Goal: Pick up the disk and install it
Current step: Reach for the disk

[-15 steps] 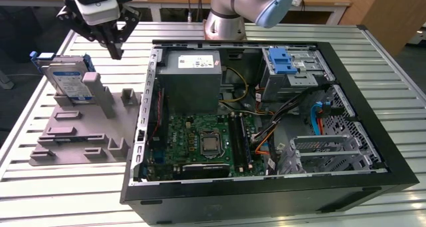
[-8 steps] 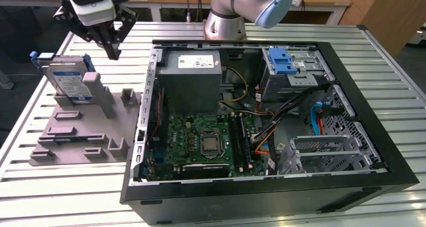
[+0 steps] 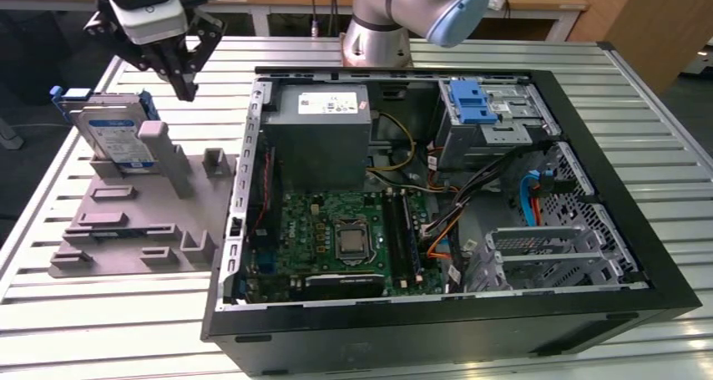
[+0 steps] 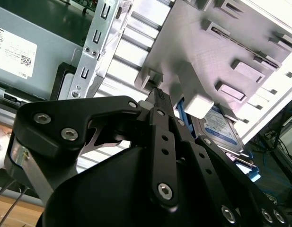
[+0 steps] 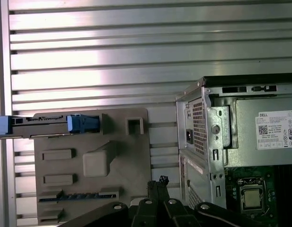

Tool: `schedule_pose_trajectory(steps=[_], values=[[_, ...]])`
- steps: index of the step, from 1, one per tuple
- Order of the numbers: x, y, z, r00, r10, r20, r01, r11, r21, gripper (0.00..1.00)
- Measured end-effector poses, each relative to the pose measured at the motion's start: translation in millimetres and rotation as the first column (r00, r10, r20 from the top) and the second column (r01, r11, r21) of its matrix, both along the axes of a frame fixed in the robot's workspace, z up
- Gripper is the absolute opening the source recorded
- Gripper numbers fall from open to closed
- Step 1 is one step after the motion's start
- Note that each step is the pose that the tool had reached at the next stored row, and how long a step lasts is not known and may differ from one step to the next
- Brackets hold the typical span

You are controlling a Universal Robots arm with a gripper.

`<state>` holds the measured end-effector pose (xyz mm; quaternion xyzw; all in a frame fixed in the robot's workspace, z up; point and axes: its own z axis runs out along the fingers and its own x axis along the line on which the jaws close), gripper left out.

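The disk stands on edge in a grey holder on the table, at the exterior view's left, its white-and-blue label facing the front. Blue side rails run along its edges. My gripper hangs above the holder's back edge, just to the exterior view's right of the disk and apart from it. Its fingers meet at their tips, shut on nothing. In the first wrist view the disk shows edge-on beyond the fingertips. In the second wrist view the disk lies behind the gripper.
An open computer case fills the middle and the exterior view's right. Inside are a grey power supply box, a motherboard, cables, and a drive bay with a blue latch. The slatted metal table surrounds it.
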<state>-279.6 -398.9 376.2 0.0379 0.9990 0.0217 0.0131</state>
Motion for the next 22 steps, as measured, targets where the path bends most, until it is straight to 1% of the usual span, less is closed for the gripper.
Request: schedule_pose_trajectory(steps=[22], values=[[-17.4,0.1,-2.9,1.0000,0.000,0.0000,0.000,1.0000,0.0000,0.11]])
